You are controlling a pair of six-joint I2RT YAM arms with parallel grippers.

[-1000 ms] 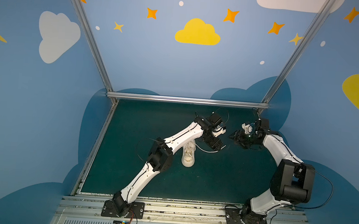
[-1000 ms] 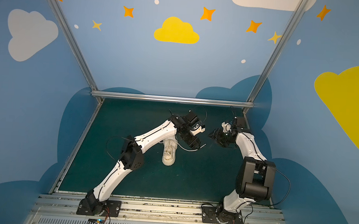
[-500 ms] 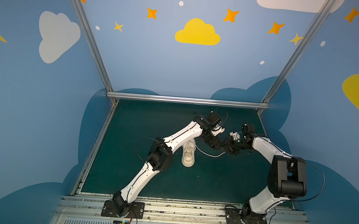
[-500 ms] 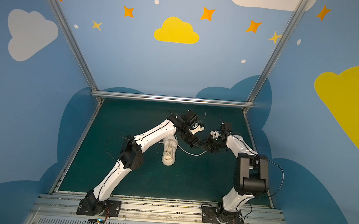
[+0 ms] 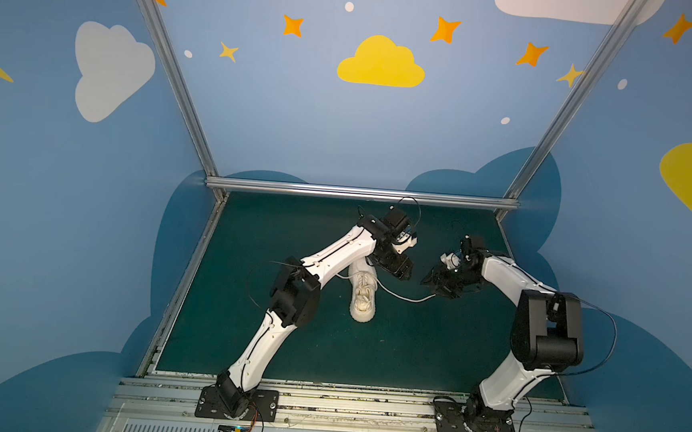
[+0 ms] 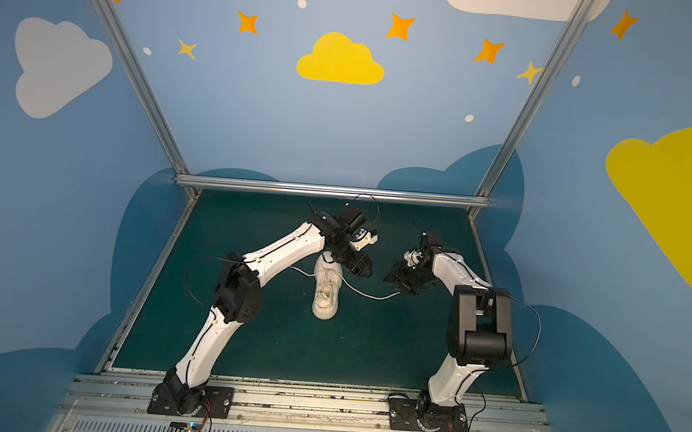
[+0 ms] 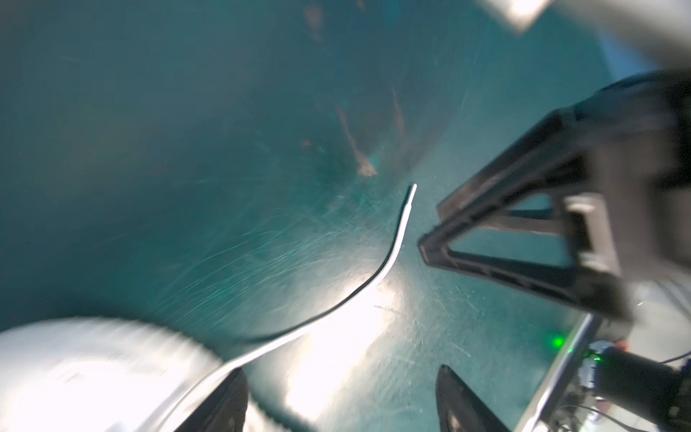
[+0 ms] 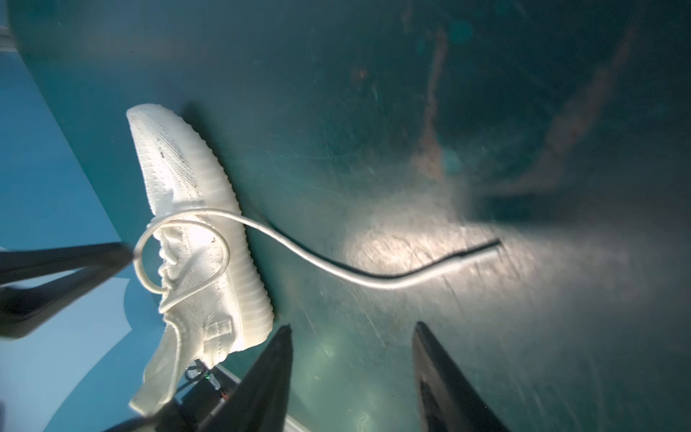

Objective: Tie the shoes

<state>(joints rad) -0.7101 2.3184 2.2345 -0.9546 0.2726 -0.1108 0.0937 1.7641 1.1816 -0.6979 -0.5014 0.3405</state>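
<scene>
In both top views the cream-white shoe (image 5: 361, 295) (image 6: 325, 292) lies mid-mat with its toe toward the back, partly hidden under my left arm. One lace (image 5: 403, 297) (image 8: 336, 269) trails right across the mat, and its tip rests just below my right gripper (image 5: 431, 283). A loop of lace (image 8: 179, 254) sits over the shoe's (image 8: 194, 209) tongue. My left gripper (image 5: 402, 273) (image 7: 341, 372) hovers open just right of the toe, empty, with the lace (image 7: 389, 262) passing one finger. The right gripper (image 8: 353, 327) is open and empty above the mat.
The dark green mat (image 5: 326, 349) is bounded by a metal rail (image 5: 358, 193) at the back, blue walls at the sides and the arm-base rail (image 5: 343, 404) in front. A second lace (image 6: 299, 270) pokes out left of the shoe under my left arm.
My right gripper swung in close to the left gripper, then stayed about there. The lace now stretches farther right across the mat. The left arm drew back a little to the left.
</scene>
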